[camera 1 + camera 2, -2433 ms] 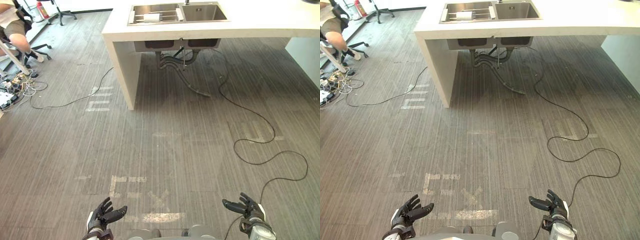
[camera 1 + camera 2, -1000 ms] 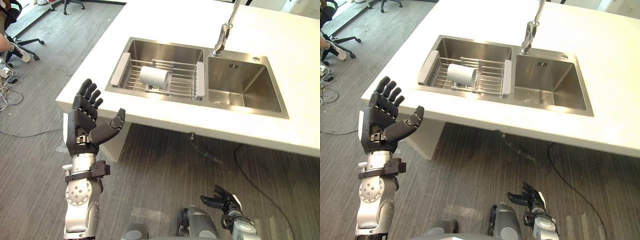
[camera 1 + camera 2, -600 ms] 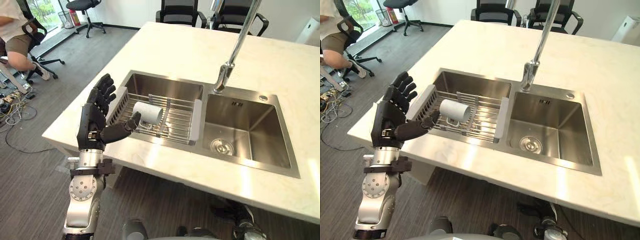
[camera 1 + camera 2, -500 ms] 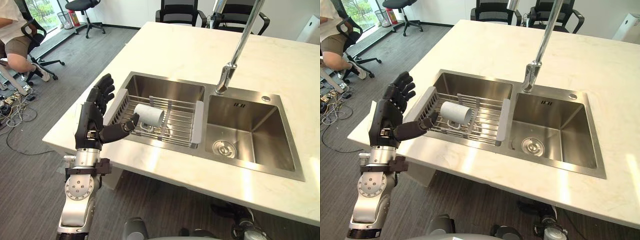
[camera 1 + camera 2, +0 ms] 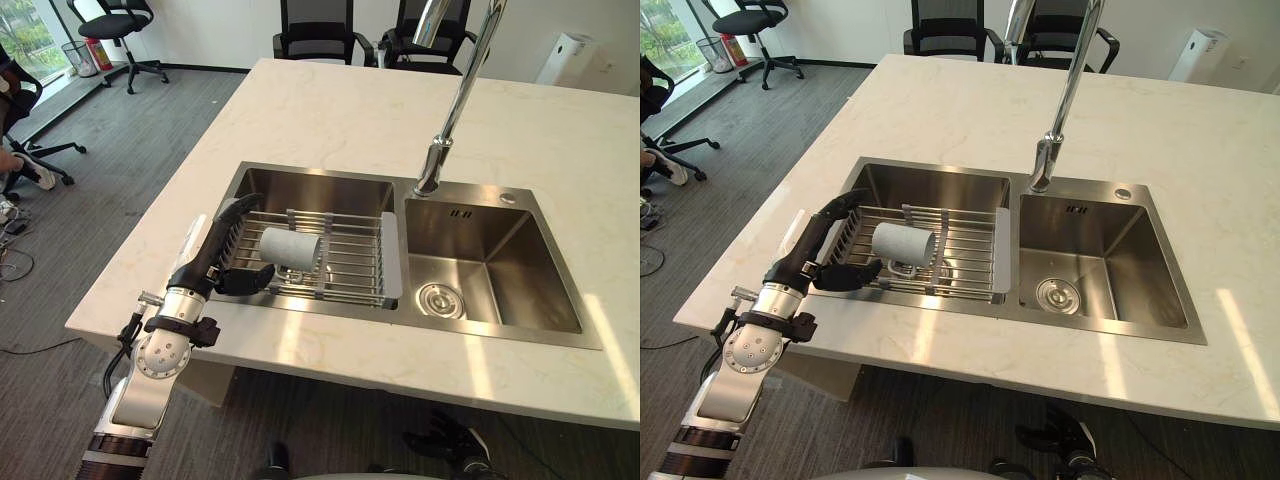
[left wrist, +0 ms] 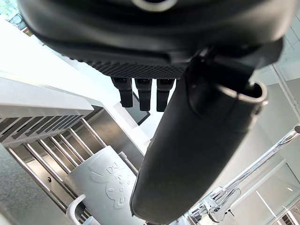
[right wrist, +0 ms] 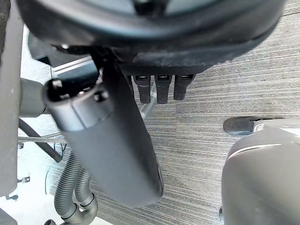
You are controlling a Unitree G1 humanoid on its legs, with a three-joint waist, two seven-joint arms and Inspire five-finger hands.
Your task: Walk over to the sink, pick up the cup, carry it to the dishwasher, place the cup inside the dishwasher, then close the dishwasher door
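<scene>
A white cup (image 5: 290, 248) lies on its side on a wire drying rack (image 5: 352, 268) set across the left basin of the steel sink (image 5: 495, 290). My left hand (image 5: 208, 268) reaches over the rack's left end, open, with straight fingers above the wires and its thumb pointing at the cup, just short of it. In the left wrist view the cup (image 6: 105, 183) lies past the thumb (image 6: 197, 140) with nothing held. My right hand (image 5: 1055, 438) hangs low below the counter edge. The right wrist view has its straight fingers (image 7: 154, 89) above the floor.
A tall chrome faucet (image 5: 450, 110) rises between the two basins. The pale counter (image 5: 330, 110) spreads wide behind the sink. Black office chairs (image 5: 315, 28) stand at its far side. A seated person (image 5: 12, 160) is at the far left.
My left hand has risen from a low pose and gone forward over the rack to beside the cup. The camera has shifted nearer the sink. The right hand stays low.
</scene>
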